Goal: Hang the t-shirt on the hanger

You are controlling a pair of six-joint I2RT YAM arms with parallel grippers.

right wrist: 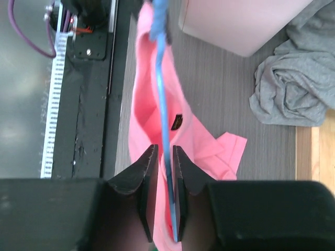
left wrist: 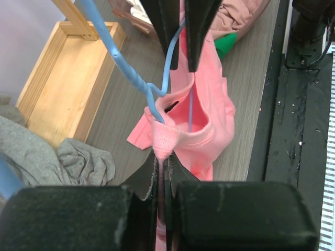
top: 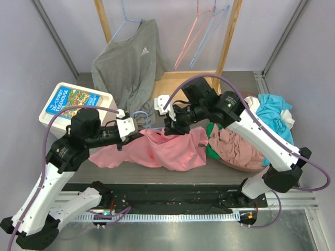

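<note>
The salmon-pink t-shirt (top: 167, 149) lies bunched on the table between both arms, with its collar lifted. My left gripper (top: 137, 127) is shut on the collar's edge, and pink fabric (left wrist: 209, 120) is pinched between its fingers (left wrist: 163, 157). The light-blue hanger (left wrist: 137, 78) hangs over the shirt with one arm running down inside the neck opening. My right gripper (top: 170, 128) reaches in from the opposite side. Its jaws (right wrist: 161, 151) stand narrowly apart around the hanger's blue bar (right wrist: 163, 104). The bar lies against one pad, with pink fabric (right wrist: 152, 104) behind.
A grey long-sleeved top (top: 128, 63) hangs at the back above a wooden tray (top: 172, 83). A white box (top: 73, 107) stands at the left. A heap of mauve, green and teal clothes (top: 246, 146) lies at the right. Spare hangers (top: 201, 36) hang at the back.
</note>
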